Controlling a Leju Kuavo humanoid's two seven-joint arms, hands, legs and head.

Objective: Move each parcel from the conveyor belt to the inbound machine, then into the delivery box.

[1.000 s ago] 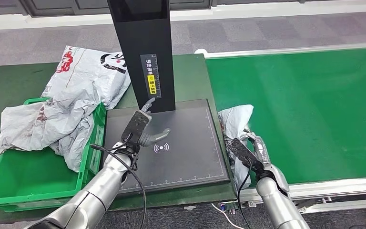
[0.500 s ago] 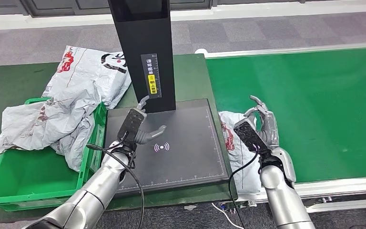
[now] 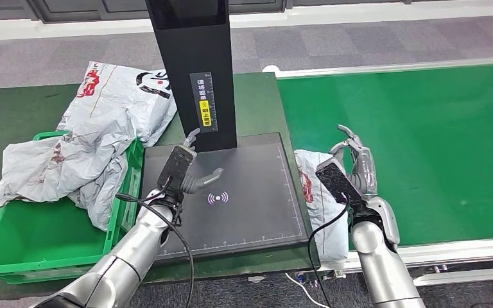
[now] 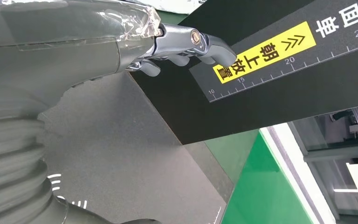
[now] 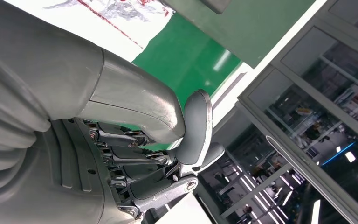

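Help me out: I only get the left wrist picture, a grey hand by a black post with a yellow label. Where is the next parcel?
Observer: A grey parcel lies at the near left edge of the green conveyor belt, beside the black scanning plate.
Operator: Is the other hand holding it?
Observer: No. The right hand is over the belt, close beside the parcel, with its fingers apart and nothing in them.
Operator: And where do parcels end up?
Observer: Probably the green crate on the plate's other side; crumpled grey bags are draped over its rim.
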